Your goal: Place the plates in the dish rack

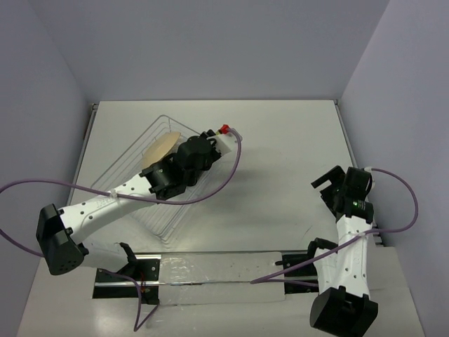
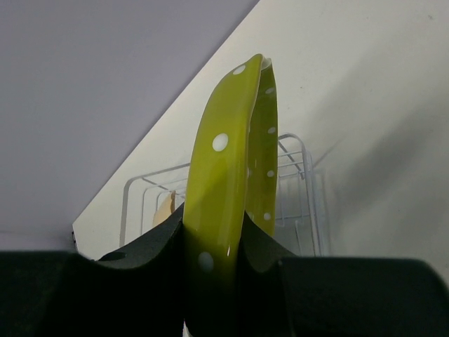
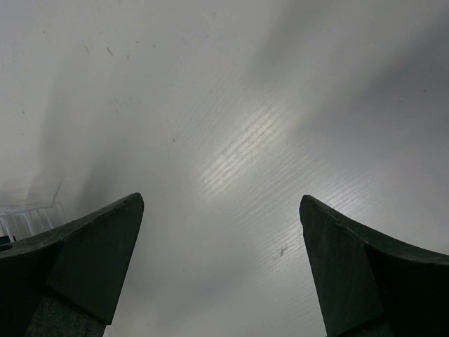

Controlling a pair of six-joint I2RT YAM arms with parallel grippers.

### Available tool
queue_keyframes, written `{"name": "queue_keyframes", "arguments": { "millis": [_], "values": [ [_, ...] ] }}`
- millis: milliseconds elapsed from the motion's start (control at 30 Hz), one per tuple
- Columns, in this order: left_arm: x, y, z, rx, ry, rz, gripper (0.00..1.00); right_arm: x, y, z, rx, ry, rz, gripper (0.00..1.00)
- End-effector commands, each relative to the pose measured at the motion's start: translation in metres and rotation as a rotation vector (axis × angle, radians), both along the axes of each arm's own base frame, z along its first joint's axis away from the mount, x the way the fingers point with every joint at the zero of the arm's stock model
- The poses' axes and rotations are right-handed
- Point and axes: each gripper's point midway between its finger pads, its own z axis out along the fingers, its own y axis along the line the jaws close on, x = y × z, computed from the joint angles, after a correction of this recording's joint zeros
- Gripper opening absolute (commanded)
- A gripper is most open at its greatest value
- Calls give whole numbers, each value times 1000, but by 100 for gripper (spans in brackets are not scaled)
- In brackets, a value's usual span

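Note:
My left gripper (image 1: 189, 158) is over the dish rack (image 1: 126, 158) and is shut on the yellow-green dotted plate (image 2: 228, 175). It holds the plate upright and edge-on between its fingers (image 2: 151, 246), above the rack's pale wire ribs (image 2: 298, 175). In the top view this plate is hidden under the arm. The cream plate (image 1: 160, 147) stands on edge in the far part of the rack and also shows in the left wrist view (image 2: 166, 207). The dark teal plate is out of view. My right gripper (image 1: 330, 181) is open and empty over bare table (image 3: 231, 161).
The rack lies diagonally on the left half of the white table (image 1: 280, 154). Grey walls close in the table on three sides. A metal rail (image 1: 210, 270) with the arm bases runs along the near edge. Purple cables (image 1: 224, 179) loop from both arms.

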Motion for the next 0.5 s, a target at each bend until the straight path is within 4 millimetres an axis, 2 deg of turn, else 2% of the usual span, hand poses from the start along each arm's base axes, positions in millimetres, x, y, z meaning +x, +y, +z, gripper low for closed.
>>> {"name": "queue_keyframes", "arguments": {
  "millis": [0,167,467],
  "values": [
    [7,11,21,-39,-86,110,0,8,-5,1,-46,-24,20,100],
    [9,17,16,18,-107,194,0,10,-6,-2,-51,1,35,100],
    [-6,15,-8,139,-96,218,0,10,-4,-7,-49,14,56,100]
  ]
}}
